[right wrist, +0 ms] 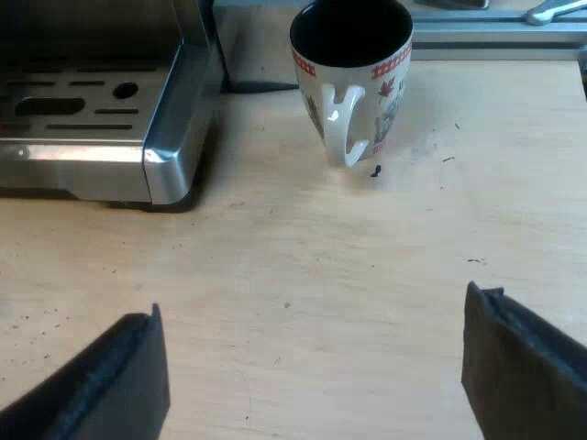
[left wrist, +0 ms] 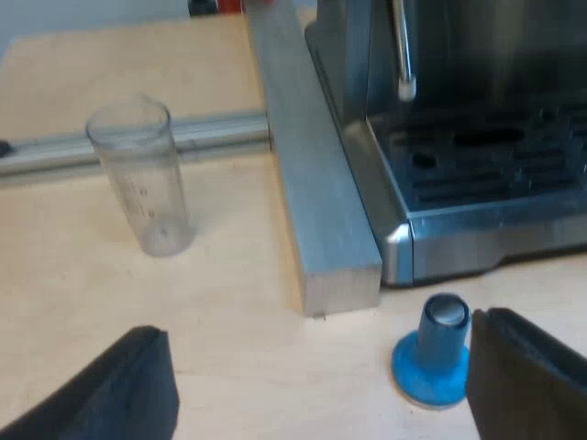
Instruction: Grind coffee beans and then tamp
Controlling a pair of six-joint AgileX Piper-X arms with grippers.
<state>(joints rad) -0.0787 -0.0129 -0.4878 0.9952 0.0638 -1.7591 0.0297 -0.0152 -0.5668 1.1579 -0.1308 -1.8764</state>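
A blue tamper stands upright on the wooden table by the corner of the espresso machine. My left gripper is open above the table, one finger close beside the tamper, nothing held. A clear measuring glass stands upright farther off, empty as far as I can see. My right gripper hangs open over bare table. Beyond it stands a white patterned mug, handle toward me, near the machine's drip tray.
A metal rail runs along the machine's side, and a second rail passes behind the glass. A steam wand hangs over the drip tray. Dark coffee specks lie scattered near the mug.
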